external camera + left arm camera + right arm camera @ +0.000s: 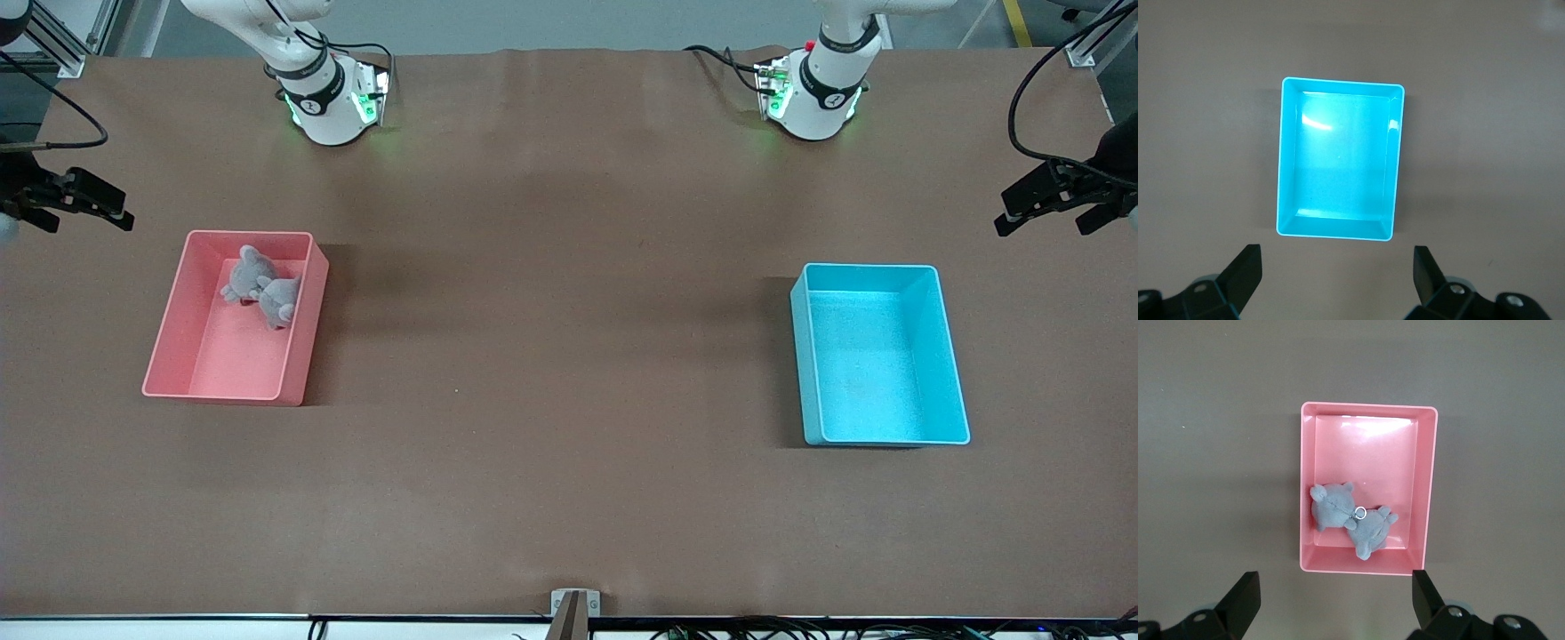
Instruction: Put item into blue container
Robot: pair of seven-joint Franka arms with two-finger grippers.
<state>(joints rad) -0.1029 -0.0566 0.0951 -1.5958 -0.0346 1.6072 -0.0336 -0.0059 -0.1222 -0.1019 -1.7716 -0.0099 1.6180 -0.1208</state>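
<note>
The item, a grey plush toy (263, 289) with a small metal ring, lies in the pink bin (222, 360) toward the right arm's end of the table, against the bin's wall nearest the robot bases. The right wrist view looks straight down on the toy (1348, 517) and the pink bin (1371, 447). My right gripper (89, 222) (1335, 590) hangs high by that end, open and holding nothing. The blue container (880, 364) (1338, 160) stands empty toward the left arm's end. My left gripper (1045, 224) (1338, 267) hangs high there, open and holding nothing.
The brown table (551, 356) spreads wide between the two bins. A small metal bracket (575, 604) sits at the table's front edge. Cables (1036, 98) loop down by the left arm's end.
</note>
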